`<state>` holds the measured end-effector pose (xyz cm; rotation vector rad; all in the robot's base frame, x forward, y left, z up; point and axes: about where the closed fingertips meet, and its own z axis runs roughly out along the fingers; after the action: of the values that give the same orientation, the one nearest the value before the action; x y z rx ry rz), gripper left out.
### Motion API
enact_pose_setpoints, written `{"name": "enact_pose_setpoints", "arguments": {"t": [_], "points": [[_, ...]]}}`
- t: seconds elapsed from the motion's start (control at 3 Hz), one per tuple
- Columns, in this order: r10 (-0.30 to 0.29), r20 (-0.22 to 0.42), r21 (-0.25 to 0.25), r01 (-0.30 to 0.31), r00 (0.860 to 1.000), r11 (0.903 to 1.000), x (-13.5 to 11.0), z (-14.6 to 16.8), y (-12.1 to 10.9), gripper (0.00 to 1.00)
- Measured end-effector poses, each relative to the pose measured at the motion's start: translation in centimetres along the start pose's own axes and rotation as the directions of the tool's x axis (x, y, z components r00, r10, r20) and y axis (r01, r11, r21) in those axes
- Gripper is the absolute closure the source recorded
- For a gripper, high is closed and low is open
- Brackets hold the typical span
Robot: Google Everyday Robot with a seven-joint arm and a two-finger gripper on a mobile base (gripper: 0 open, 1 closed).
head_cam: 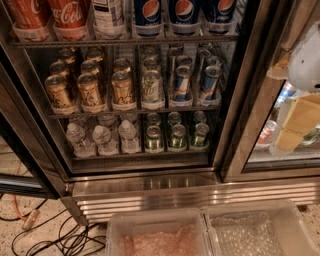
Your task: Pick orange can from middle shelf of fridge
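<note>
The fridge [150,192] stands open in front of me, with a dark door frame and a ribbed steel base. Its middle shelf [135,111] is a wire rack with rows of small cans. Orange-gold cans fill the three left rows, with front cans on the left [59,92], in the middle [90,91] and on the right [122,89]. To their right stand a green-white can [152,89] and slim blue-silver cans [182,82]. My gripper [295,130], tan under a white arm housing, hangs at the right in front of the glass door, well away from the orange cans.
Cola cans [50,17] and Pepsi cans [182,12] fill the rack above. Water bottles [102,139] and green cans [176,136] fill the rack below. Two clear plastic bins [155,232] sit at the fridge's foot. Cables [55,237] lie on the floor at the left.
</note>
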<state>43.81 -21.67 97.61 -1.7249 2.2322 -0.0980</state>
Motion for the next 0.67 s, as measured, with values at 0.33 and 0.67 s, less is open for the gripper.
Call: {"name": "enact_pose_setpoints", "arguments": {"t": [0.33, 0.67], "points": [[0.000, 0.000, 0.000, 0.000, 1.000, 1.0000, 0.0, 0.0, 0.0, 0.00], [-0.026, 0.020, -0.021, 0.027, 0.999, 0.9994, -1.4, 1.1, 0.3, 0.00]]}}
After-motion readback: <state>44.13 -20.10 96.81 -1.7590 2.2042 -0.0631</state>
